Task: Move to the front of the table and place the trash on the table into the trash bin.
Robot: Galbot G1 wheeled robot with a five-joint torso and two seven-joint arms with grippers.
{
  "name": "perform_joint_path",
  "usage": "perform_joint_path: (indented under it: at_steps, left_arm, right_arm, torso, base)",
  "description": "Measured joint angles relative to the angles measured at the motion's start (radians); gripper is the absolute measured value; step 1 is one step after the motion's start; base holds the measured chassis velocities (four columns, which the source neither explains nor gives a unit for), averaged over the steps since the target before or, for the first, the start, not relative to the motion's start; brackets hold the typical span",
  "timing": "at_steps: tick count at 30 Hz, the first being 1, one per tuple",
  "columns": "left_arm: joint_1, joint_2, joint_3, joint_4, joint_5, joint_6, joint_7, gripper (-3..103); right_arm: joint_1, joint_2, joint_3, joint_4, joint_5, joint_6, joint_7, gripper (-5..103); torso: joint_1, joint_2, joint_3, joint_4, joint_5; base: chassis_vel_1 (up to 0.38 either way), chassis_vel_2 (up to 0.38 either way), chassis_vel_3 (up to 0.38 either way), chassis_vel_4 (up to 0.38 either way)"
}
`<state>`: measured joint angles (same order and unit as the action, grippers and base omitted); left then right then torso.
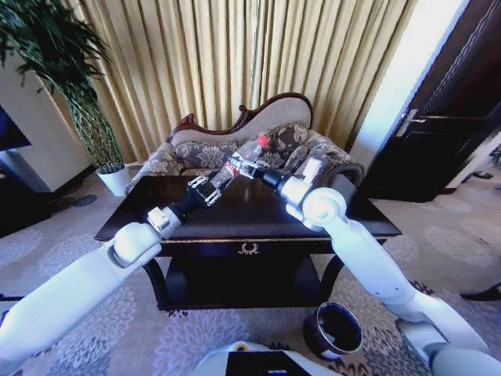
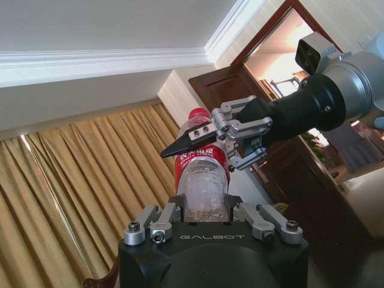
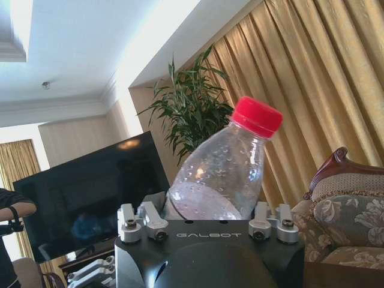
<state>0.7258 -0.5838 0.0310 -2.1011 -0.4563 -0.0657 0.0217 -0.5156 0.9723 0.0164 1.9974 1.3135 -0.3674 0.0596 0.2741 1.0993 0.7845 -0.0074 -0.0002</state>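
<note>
Both arms are up over the long glossy dark-brown wooden table [image 1: 258,215], meeting at twelve o'clock. The clear plastic bottle with red cap and label [image 1: 241,159] hangs in the air between them. The left gripper [image 1: 211,186] is clamped on its base end, the right gripper [image 1: 249,168] is closing around it at the label. The small round dark maroon trash bin [image 1: 334,331] sits on the carpet at five o'clock.
</note>
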Motion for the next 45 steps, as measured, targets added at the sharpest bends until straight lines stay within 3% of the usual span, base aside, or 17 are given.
perform_joint_path:
  at_steps: [4,5,7,9,12,14,15,19,25,26,30,32,33,36,37,41,45]
  left_arm:
    - [0.020,-0.002,-0.002,-0.010,0.001,0.016,0.000,32]
    - [0.032,-0.004,-0.002,-0.012,0.005,0.017,0.002,43]
    - [0.038,-0.005,-0.002,-0.013,0.008,0.017,0.002,43]
    - [0.048,-0.006,-0.003,-0.011,0.014,0.017,0.003,59]
    - [0.048,-0.006,-0.003,-0.009,0.015,0.017,0.004,59]
    - [0.044,-0.009,-0.003,-0.003,0.014,0.017,0.004,76]
    - [0.043,-0.011,-0.003,-0.003,0.013,0.018,0.004,76]
    - [0.045,-0.016,-0.008,-0.009,0.004,0.018,0.004,92]
    - [0.077,-0.021,-0.063,-0.031,-0.067,0.029,0.001,100]
    - [0.103,-0.026,-0.108,-0.047,-0.102,0.065,-0.019,100]
    - [0.172,-0.036,-0.222,-0.067,-0.162,0.126,-0.081,100]
    - [0.276,-0.042,-0.363,-0.073,-0.191,0.175,-0.183,100]
    - [0.276,-0.042,-0.363,-0.073,-0.191,0.175,-0.183,100]
    - [0.419,-0.074,-0.533,-0.066,-0.222,0.238,-0.365,100]
    - [0.419,-0.074,-0.533,-0.066,-0.222,0.238,-0.365,100]
    - [0.579,-0.136,-0.766,-0.072,-0.255,0.287,-0.383,100]
    - [0.664,-0.190,-0.898,-0.100,-0.295,0.315,-0.380,100]
  right_arm:
    - [-0.010,0.002,0.005,0.003,-0.008,0.000,-0.004,57]
    - [-0.018,0.003,0.009,0.004,-0.019,0.001,-0.009,51]
    - [-0.024,0.003,0.011,0.005,-0.024,0.001,-0.013,47]
    - [-0.035,0.002,0.018,0.006,-0.035,0.002,-0.019,40]
    - [-0.037,0.001,0.019,0.006,-0.036,0.002,-0.019,40]
    - [-0.040,-0.002,0.025,0.008,-0.038,0.003,-0.020,30]
    - [-0.040,-0.004,0.026,0.008,-0.038,0.003,-0.020,27]
    - [-0.041,-0.008,0.035,0.002,-0.045,0.003,-0.020,23]
    - [-0.072,-0.022,0.070,-0.053,-0.163,0.005,-0.022,23]
    - [-0.112,-0.041,0.098,-0.073,-0.240,0.012,-0.036,23]
    - [-0.189,-0.072,0.151,-0.065,-0.295,0.020,-0.016,23]
    - [-0.273,-0.097,0.208,-0.038,-0.384,0.037,0.009,23]
    - [-0.273,-0.097,0.208,-0.038,-0.384,0.037,0.009,23]
    - [-0.382,-0.118,0.287,0.026,-0.480,0.067,0.075,23]
    - [-0.382,-0.118,0.287,0.026,-0.480,0.067,0.075,23]
    - [-0.530,-0.116,0.364,0.081,-0.616,0.101,0.168,23]
    - [-0.628,-0.105,0.417,0.125,-0.641,0.086,0.214,23]
  torso:
    - [0.000,0.000,0.000,0.0001,0.0000]
    - [0.000,0.000,0.000,0.0001,-0.0003]
    - [0.000,0.000,0.000,0.0001,-0.0001]
    - [0.000,0.000,0.000,0.0000,-0.0001]
    - [0.000,0.000,0.000,0.0000,0.0000]
    - [0.000,0.000,0.000,0.0001,-0.0001]
    - [0.000,0.000,0.000,0.0000,0.0000]
    - [0.000,0.000,0.000,0.0000,-0.0001]
    - [0.000,0.000,0.000,0.0003,-0.0001]
    - [0.000,0.000,0.000,0.0000,0.0001]
    - [0.000,0.000,0.000,-0.0004,0.0002]
    - [0.000,0.000,0.000,-0.0003,0.0003]
    - [0.000,0.000,0.000,-0.0003,0.0003]
    - [0.000,0.000,0.000,0.0004,-0.0009]
    - [0.000,0.000,0.000,0.0004,-0.0009]
    - [0.000,0.000,0.000,0.0002,-0.0003]
    - [0.000,0.000,0.000,0.0000,0.0004]
  base:
    - [0.000,0.000,0.000,0.000]
    - [0.000,0.000,0.000,0.000]
    - [0.000,0.000,0.000,0.000]
    - [0.000,0.000,0.000,0.000]
    - [0.000,0.000,0.000,0.000]
    - [0.000,0.000,0.000,0.000]
    - [0.000,0.000,0.000,0.000]
    - [0.000,0.000,0.000,0.000]
    - [0.000,0.000,0.000,0.000]
    - [0.000,0.000,0.000,0.000]
    - [0.000,0.000,0.000,0.000]
    - [0.000,0.000,0.000,0.000]
    - [0.000,0.000,0.000,0.000]
    - [0.000,0.000,0.000,0.000]
    - [0.000,0.000,0.000,0.000]
    - [0.000,0.000,0.000,0.000]
    - [0.000,0.000,0.000,0.000]
